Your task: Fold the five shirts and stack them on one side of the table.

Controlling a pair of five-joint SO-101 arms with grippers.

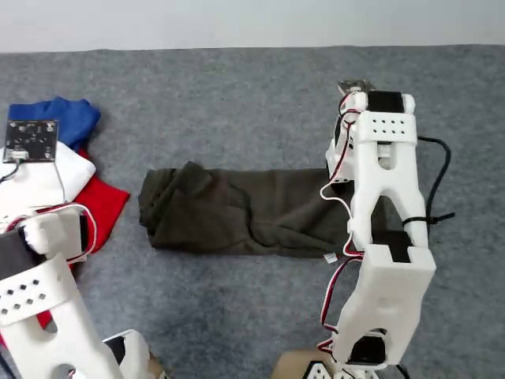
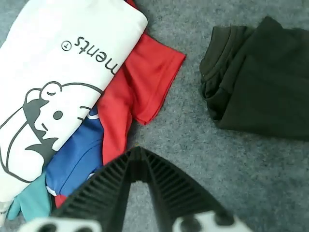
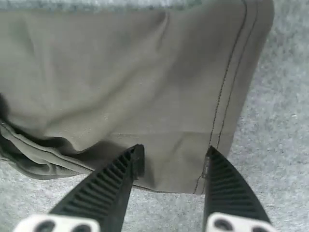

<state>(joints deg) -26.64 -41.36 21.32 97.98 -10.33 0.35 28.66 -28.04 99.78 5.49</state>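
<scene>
Five shirts counted: one dark olive cotton shirt [image 1: 237, 213], one white printed shirt [image 2: 63, 63], one red shirt [image 2: 140, 82], one blue shirt [image 2: 77, 159], one teal shirt [image 2: 26, 205], of which just a corner shows
Olive shirt: lies mid-way across the grey carpet-like table surface [image 1: 237, 103] as a long narrow band running from the left edge toward the right edge; bunched collar end faces the pile, stitched hem end lies under the right arm
Pile: the other four overlap at the left edge, white on top, with red, blue and teal poking out beneath; looks loose, and I can't tell how well each is folded
Right gripper [image 3: 174, 157]: jaws spread, one tip over the cloth and one at the hem seam, low over the near corner of the hem end; nothing pinched
Left gripper [image 2: 138, 153]: jaws pressed together, empty, hovering over bare surface between the pile and the collar end
Arms: two
Step in hand: my read is the olive shirt is on its last fold, with sides in and the cross fold pending
Next move: right jaws need to drop, close on all layers at the hem corner, then carry it over toward the collar; catching just the top layer would open the band
</scene>
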